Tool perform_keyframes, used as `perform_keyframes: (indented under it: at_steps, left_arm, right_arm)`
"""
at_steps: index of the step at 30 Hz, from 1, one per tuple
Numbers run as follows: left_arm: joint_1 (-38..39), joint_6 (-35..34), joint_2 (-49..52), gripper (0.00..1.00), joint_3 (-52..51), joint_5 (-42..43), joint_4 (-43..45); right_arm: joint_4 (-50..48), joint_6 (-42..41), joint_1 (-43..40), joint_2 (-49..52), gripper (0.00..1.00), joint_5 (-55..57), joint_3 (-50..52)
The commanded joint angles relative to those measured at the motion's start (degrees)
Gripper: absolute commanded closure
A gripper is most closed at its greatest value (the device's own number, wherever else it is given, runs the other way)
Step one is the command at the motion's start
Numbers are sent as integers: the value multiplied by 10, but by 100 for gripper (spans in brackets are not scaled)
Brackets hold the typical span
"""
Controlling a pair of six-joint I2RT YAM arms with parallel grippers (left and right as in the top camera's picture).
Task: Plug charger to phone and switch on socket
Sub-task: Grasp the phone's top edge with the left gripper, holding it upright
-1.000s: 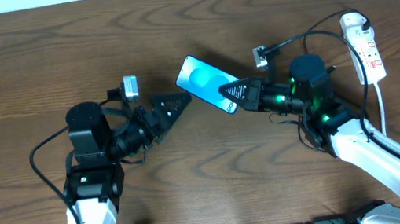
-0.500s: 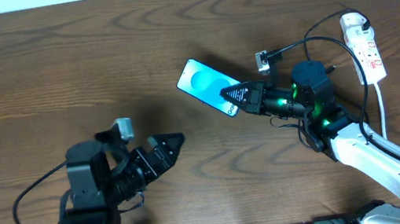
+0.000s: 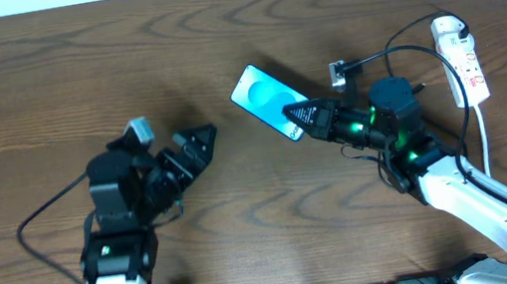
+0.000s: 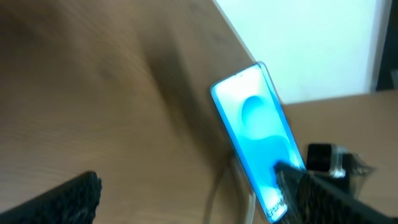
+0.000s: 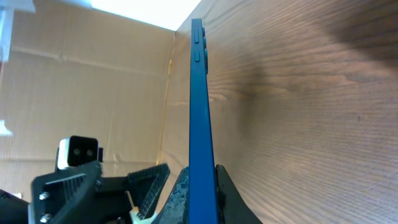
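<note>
At table centre, phone tight in right gripper, jaws clenched; left gripper jaws spread.

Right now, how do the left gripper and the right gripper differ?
The right gripper is shut on one end of the phone, while the left gripper is open and holds nothing. The right gripper touches the phone, while the left gripper sits apart from it, above the table. Both are black and point toward the phone.
</note>
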State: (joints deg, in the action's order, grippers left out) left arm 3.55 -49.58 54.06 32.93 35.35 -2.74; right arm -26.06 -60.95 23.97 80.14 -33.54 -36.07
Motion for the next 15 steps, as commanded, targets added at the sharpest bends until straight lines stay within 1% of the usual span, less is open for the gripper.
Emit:
perform_keyframes:
  at_steps: [1, 3, 6, 11, 15]
  left_arm:
    - [1, -63, 42, 1, 1, 83, 69]
    - [1, -99, 70, 1, 1, 107, 119]
    - [1, -139, 101, 1, 1, 125, 158]
    - [1, -179, 119, 0, 1, 131, 162]
    - [1, -219, 119, 2, 1, 131, 194]
  right_arm:
    - [-16, -49, 16, -3, 99, 28, -3]
    - [-31, -55, 24, -3, 99, 30, -3]
    - [-59, -61, 36, -3, 99, 37, -3]
    - [-69, -108, 63, -3, 99, 80, -3]
    - [-77, -149, 93, -3, 99, 122, -3]
